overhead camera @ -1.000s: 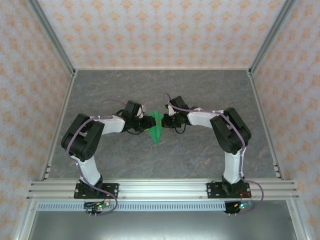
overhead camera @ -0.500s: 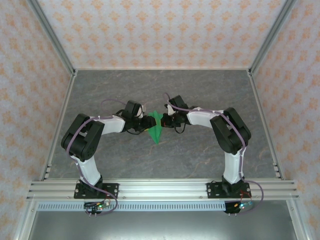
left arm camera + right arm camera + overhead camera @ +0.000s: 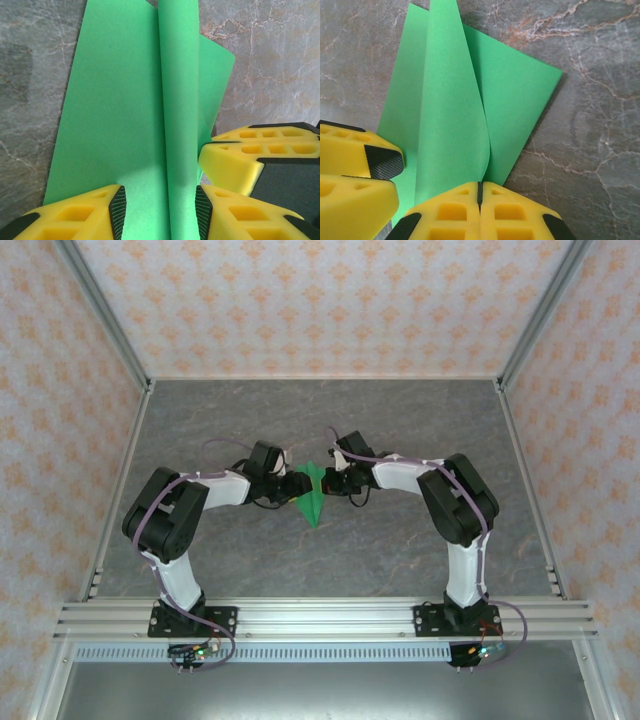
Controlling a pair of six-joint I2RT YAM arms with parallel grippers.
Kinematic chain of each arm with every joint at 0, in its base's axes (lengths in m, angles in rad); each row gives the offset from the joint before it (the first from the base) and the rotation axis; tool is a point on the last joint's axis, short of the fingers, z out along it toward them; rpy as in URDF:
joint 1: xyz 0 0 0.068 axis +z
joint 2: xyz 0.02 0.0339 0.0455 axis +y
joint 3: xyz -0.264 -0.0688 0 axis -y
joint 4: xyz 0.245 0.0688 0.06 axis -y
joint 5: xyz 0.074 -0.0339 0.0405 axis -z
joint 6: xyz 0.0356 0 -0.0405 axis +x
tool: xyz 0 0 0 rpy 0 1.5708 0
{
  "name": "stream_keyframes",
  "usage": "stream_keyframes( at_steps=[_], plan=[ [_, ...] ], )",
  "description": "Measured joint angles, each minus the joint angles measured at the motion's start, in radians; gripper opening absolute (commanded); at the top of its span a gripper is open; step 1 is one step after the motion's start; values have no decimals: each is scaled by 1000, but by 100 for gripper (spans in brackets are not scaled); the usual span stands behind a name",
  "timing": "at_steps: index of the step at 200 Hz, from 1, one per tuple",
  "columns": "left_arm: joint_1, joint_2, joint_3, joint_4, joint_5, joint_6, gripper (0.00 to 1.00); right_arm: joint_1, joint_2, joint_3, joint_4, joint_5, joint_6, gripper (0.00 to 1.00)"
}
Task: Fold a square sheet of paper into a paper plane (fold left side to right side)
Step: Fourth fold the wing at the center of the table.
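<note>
Fingers: left gripper point(image 3: 160, 215) spread, straddling the lifted flap point(image 3: 179, 100) without pinching it. Right gripper point(image 3: 480, 197) pressed together, apparently nipping that flap's edge. Table point(image 3: 420, 430): grey stone-look, walls point(image 3: 320, 300) on three sides, open surface out to every table edge, so there's room to sweep. Green paper point(image 3: 311, 498) lies at the table's middle, pointed, partly folded. Likely light, floppy, slides easily, holds creases for good. Best taken at a free flap edge, with the flat layer pinned down.

We see pointed green paper point(image 3: 313, 503) mid-frame on grey table point(image 3: 420, 420); left gripper point(image 3: 297, 485), right gripper point(image 3: 330, 483) flank it.
</note>
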Motion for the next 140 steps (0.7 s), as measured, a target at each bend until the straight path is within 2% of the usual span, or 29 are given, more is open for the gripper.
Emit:
stream_keyframes(
  at_steps=[103,140],
  plan=[
    [0,-13,-3,-9,-2,3,45,5,9,18,-24,11,-21,5],
    [0,-95,-3,-50,-16,11,38,7,9,21,-32,15,-35,5]
  ],
)
